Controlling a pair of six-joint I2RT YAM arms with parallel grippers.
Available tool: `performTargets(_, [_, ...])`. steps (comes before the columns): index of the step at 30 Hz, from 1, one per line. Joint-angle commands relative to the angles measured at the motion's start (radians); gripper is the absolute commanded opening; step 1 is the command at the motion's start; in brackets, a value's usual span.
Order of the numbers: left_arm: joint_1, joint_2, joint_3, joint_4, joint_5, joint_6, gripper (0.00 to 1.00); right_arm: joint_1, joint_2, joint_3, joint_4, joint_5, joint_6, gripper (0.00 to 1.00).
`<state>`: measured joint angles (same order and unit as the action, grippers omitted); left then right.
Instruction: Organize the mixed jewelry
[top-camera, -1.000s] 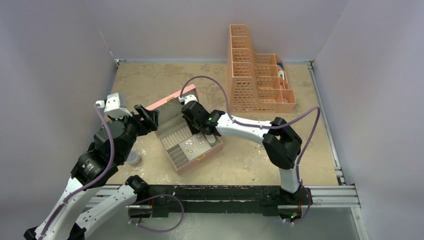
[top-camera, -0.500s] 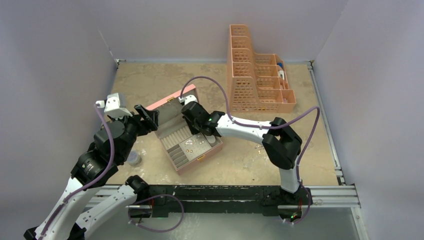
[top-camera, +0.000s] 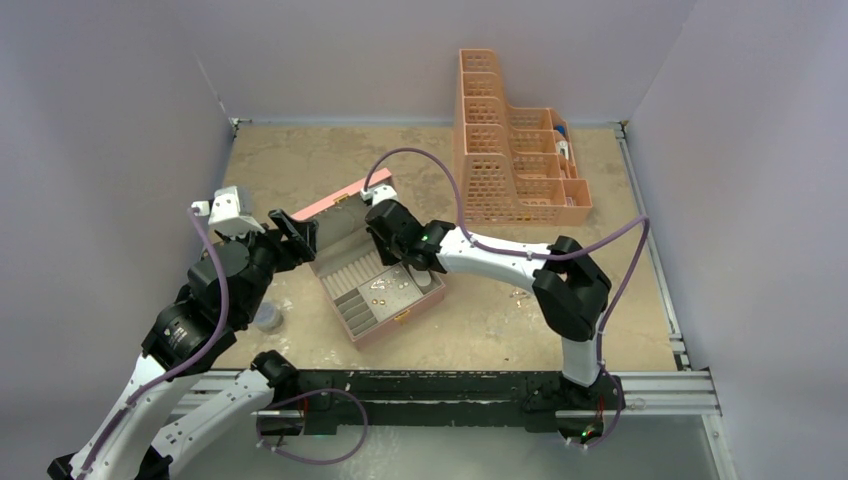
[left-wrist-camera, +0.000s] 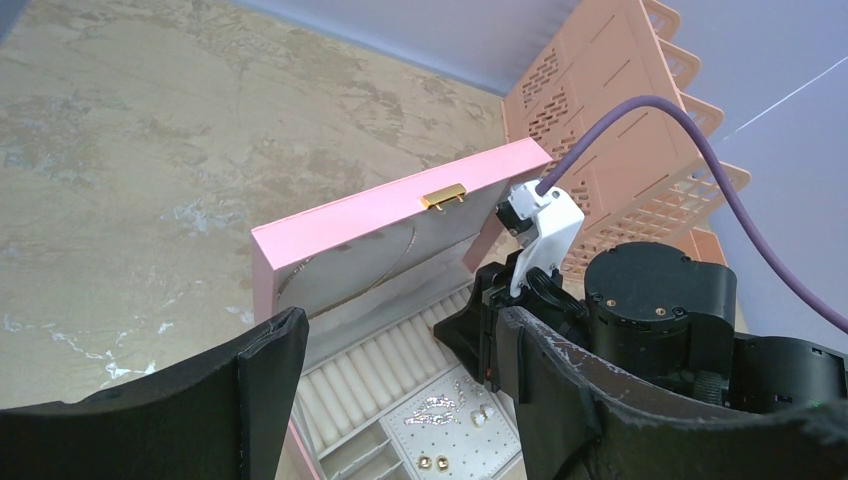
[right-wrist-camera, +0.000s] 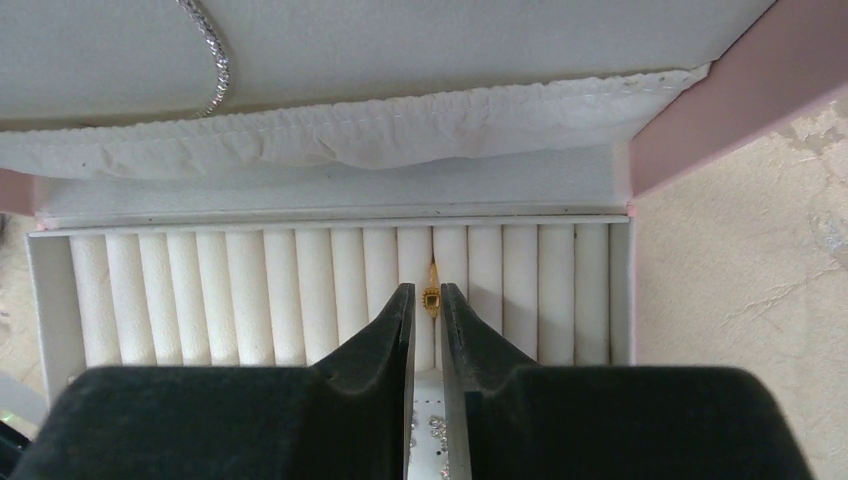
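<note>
Right gripper (right-wrist-camera: 424, 295): jaws now stand narrowly apart. A small gold ring with a dark stone (right-wrist-camera: 432, 298) sits upright in the gap at the tips, lodged in a groove between two of the white padded ring rolls (right-wrist-camera: 250, 295). Whether the pads still touch it cannot be told.

Change noted: over the last second this arm's elbow has drifted slightly outward in the overhead view, while the wrist stayed over the rear of the open pink jewelry box (top-camera: 395, 322). Judgement: the ring has just been seated and is being let go; one piece is sorted.

Beyond the rolls: a silvery chain (right-wrist-camera: 215, 50) lies against the grey lid lining above a gathered white pocket. The front tray holds sparkly silvery pieces (left-wrist-camera: 435, 408) and small round gold studs (left-wrist-camera: 432, 461).

Left gripper (left-wrist-camera: 400, 335): jaws wide, holding nothing, poised at the box's left side, unchanged.

Surroundings: a grey round disc (top-camera: 267, 316) lies on the mottled tan table (top-camera: 300, 160) left of the box; an orange perforated stepped organizer (top-camera: 515, 160) stands well behind.
</note>
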<state>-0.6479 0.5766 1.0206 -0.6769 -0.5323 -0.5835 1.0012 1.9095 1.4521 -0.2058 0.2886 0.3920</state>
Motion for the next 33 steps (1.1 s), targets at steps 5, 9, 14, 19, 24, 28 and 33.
performTargets(5, [0.003,0.003,0.026,0.007,-0.011,-0.007,0.70,-0.001,-0.018,-0.007,0.017,-0.007,0.012,0.16])
performTargets(9, [0.003,0.002,0.026,0.005,-0.014,-0.007,0.70,-0.001,-0.002,-0.004,0.016,-0.011,0.011,0.14])
performTargets(14, [0.003,0.002,0.025,0.005,-0.015,-0.007,0.70,-0.001,0.014,-0.007,0.013,-0.017,0.010,0.09])
performTargets(19, [0.004,0.003,0.026,0.006,-0.015,-0.004,0.70,-0.001,0.019,-0.012,0.013,-0.010,0.010,0.07])
performTargets(24, [0.003,0.005,0.026,0.008,-0.015,-0.004,0.70,-0.001,0.022,-0.007,0.008,-0.006,0.011,0.06])
performTargets(28, [0.002,0.005,0.028,0.010,-0.014,-0.004,0.70,-0.001,0.001,0.002,0.008,0.011,0.020,0.06])
performTargets(33, [0.003,0.008,0.036,0.012,-0.008,-0.005,0.70,-0.001,-0.084,-0.007,0.047,0.022,0.049,0.11])
